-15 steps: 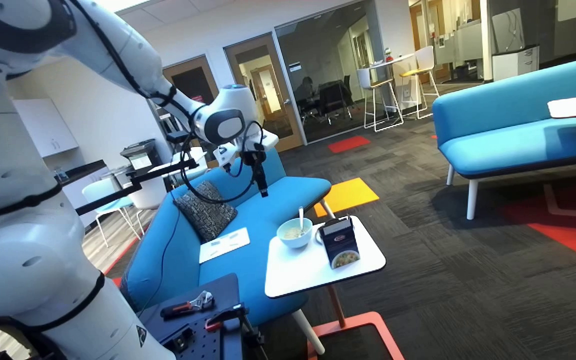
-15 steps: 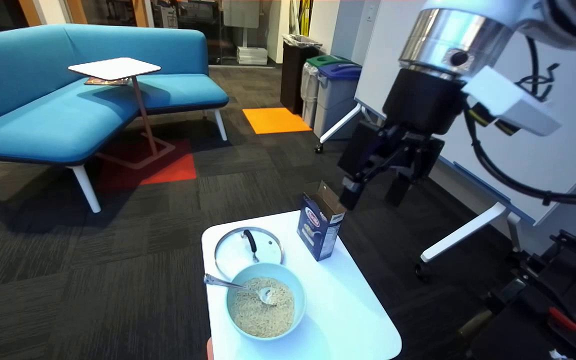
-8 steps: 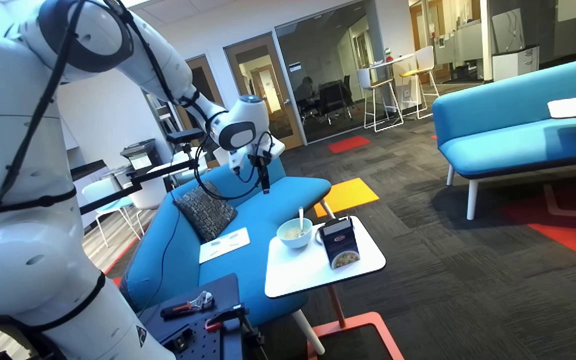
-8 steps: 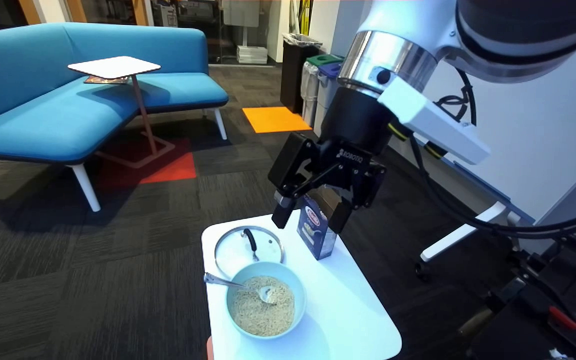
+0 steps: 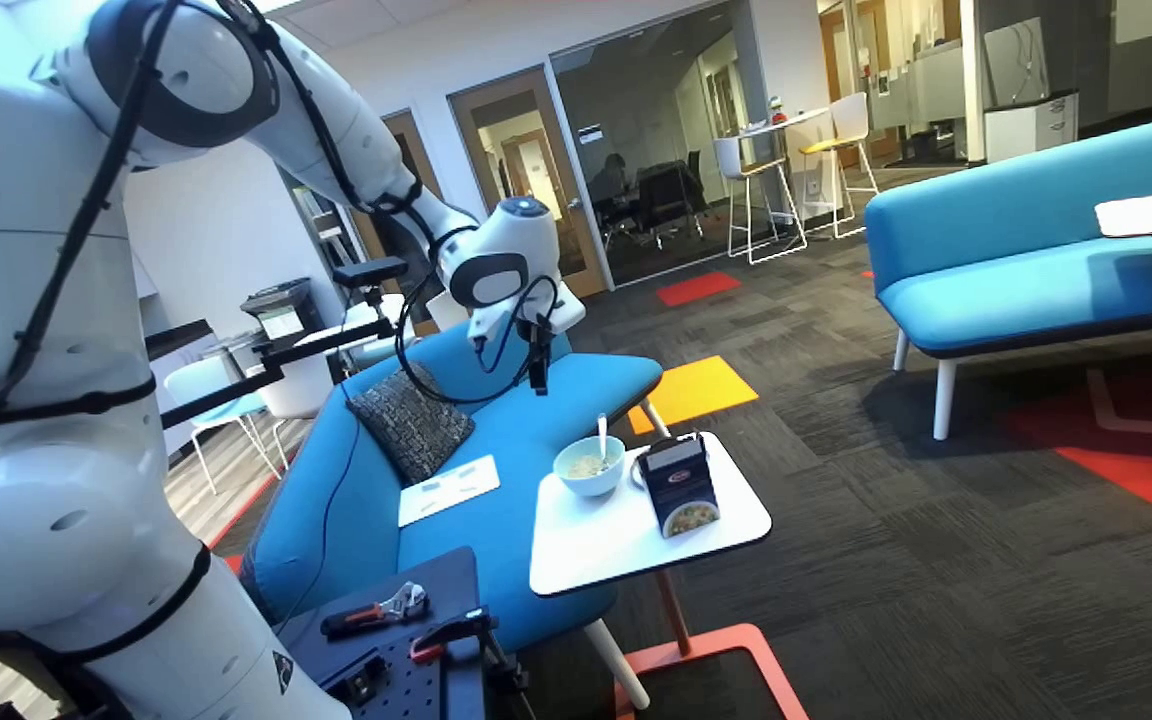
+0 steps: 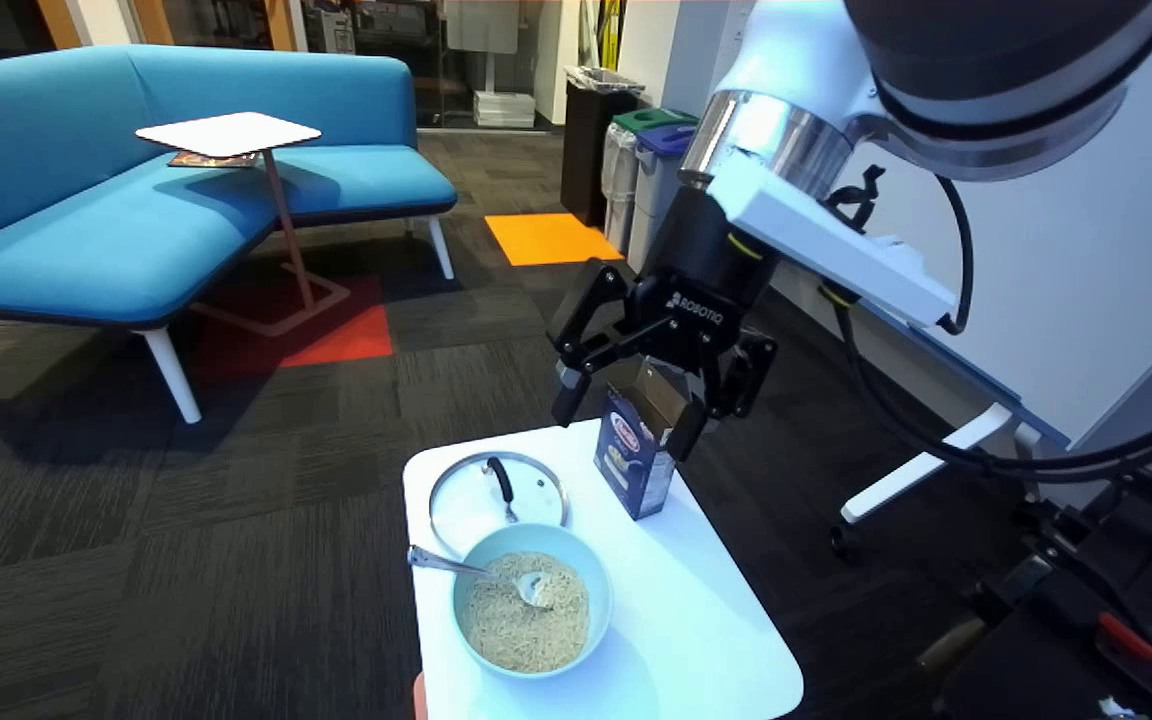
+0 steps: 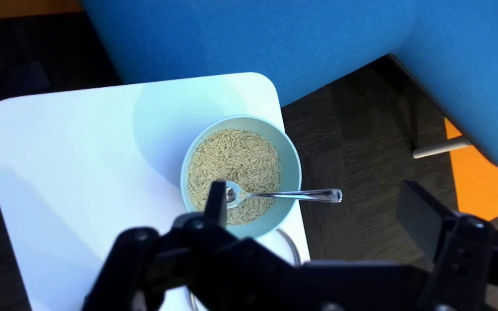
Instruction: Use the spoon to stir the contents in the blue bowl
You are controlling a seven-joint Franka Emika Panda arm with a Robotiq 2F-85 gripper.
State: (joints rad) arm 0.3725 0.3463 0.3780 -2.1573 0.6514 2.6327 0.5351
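Observation:
The blue bowl (image 6: 598,595) is pale blue-green and holds rice-like grains. It stands on a small white table (image 6: 696,630) and shows in the wrist view (image 7: 291,166) and in an exterior view (image 5: 588,484). A metal spoon (image 6: 448,564) lies in it, its bowl end on the grains and its handle over the rim; the handle shows in the wrist view (image 7: 316,195). My gripper (image 6: 626,428) is open and empty, in the air above the table. In the wrist view the spoon handle appears between the spread fingers (image 7: 311,186), and one finger covers the spoon's tip.
A dark navy box (image 6: 628,462), open at the top, stands on the table. A glass lid (image 6: 461,500) with a black handle lies beside the bowl. A blue sofa (image 5: 466,540) runs alongside the table. A dark cart (image 5: 386,600) with tools is near the arm's base.
The arm has swung over the table, moving left in an exterior view, and the gripper's tilt has changed slightly. The gripper has stayed open. The bowl, spoon, lid and box have not moved.

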